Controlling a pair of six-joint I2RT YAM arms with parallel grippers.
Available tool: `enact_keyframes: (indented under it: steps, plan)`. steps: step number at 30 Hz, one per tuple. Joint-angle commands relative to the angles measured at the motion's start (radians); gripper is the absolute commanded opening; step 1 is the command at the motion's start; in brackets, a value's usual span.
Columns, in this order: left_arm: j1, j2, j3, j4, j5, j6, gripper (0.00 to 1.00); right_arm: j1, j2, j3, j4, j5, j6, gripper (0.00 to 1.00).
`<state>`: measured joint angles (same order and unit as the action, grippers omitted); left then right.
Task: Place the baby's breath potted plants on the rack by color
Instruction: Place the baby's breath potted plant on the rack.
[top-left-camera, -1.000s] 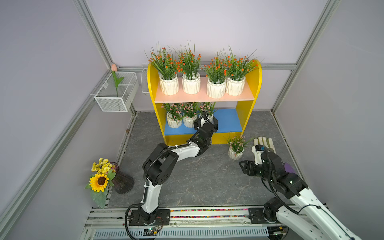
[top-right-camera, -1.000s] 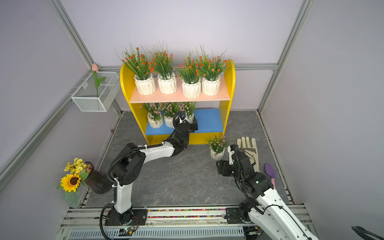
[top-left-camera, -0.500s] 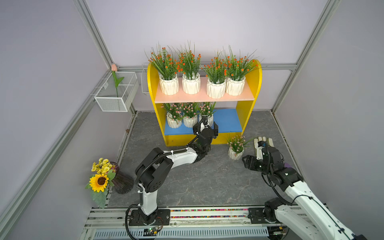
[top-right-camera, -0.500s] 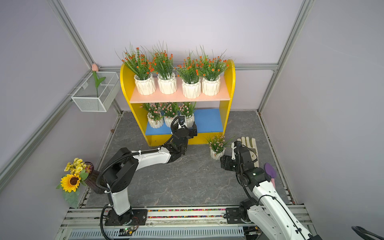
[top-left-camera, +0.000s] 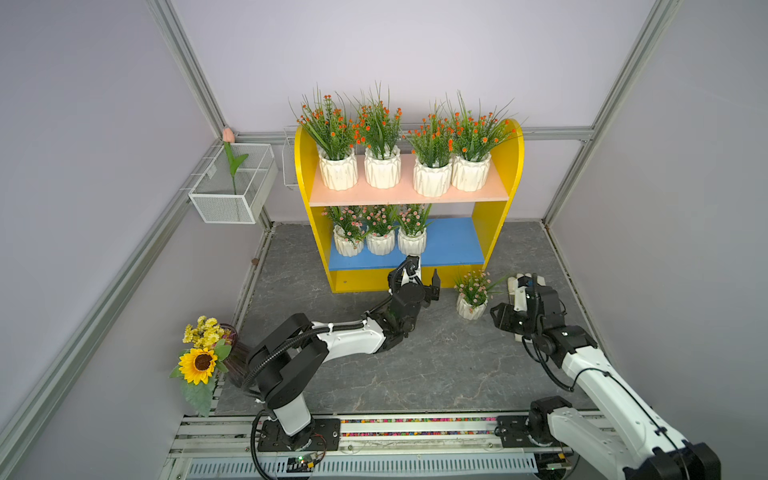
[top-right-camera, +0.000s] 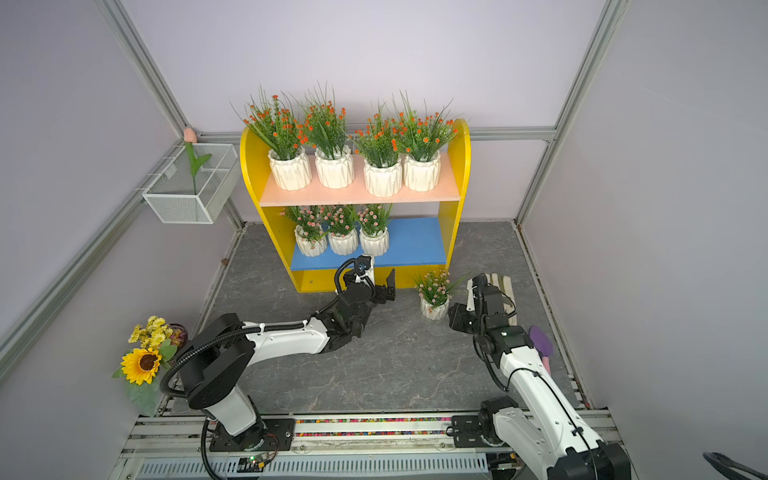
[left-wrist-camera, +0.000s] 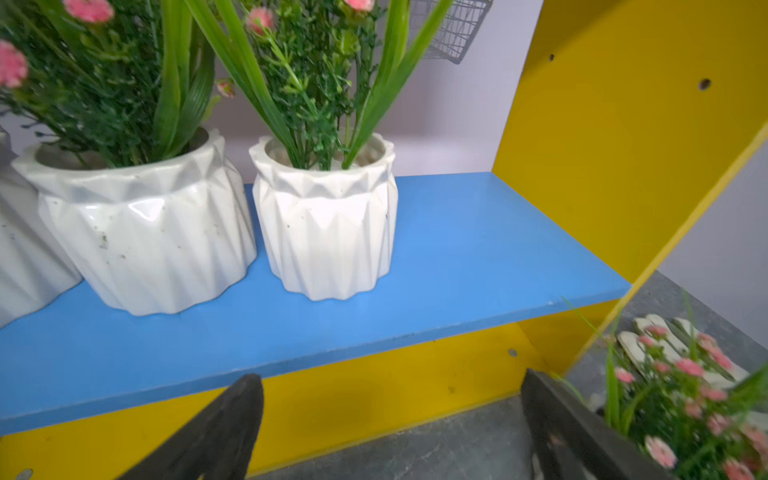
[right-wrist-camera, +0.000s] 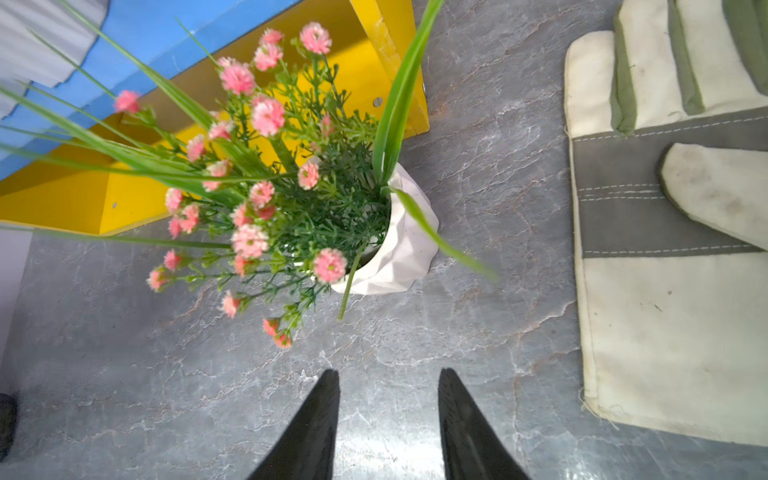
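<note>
left gripper (left-wrist-camera: 390, 379) jaws wide apart facing rack (left-wrist-camera: 623, 145), right gripper (right-wrist-camera: 388, 374) fingers apart, empty, near pink potted plant (right-wrist-camera: 403, 253) on floor (right-wrist-camera: 478, 332)

The white pots (left-wrist-camera: 328, 232) look glossy, the blue board (left-wrist-camera: 478, 257) smooth and matt.

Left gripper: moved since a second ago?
Yes. The left gripper has backed off the blue lower board of the rack, away from the third pink-flowered pot. It now sits open in front of the rack's base.
</note>
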<state>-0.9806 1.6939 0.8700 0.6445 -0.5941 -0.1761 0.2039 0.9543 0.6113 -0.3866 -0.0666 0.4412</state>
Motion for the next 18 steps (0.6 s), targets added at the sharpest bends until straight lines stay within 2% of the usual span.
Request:
enact_keyframes:
  steps: [1,4,10,18]
  plan:
    - [-0.005,-0.019,-0.055,0.055,0.090,-0.039,1.00,-0.027,0.055,-0.010,0.087,-0.017,-0.007,0.37]
    - [-0.012,-0.015,-0.099,0.074,0.154,-0.054,1.00,-0.033,0.102,0.008,0.111,-0.007,-0.020,0.32]
    - [-0.041,0.036,-0.201,0.248,0.267,-0.011,1.00,-0.043,0.180,0.046,0.135,-0.010,-0.037,0.29]
    - [-0.061,0.049,-0.247,0.285,0.306,0.011,1.00,-0.044,0.244,0.086,0.156,-0.011,-0.051,0.26]
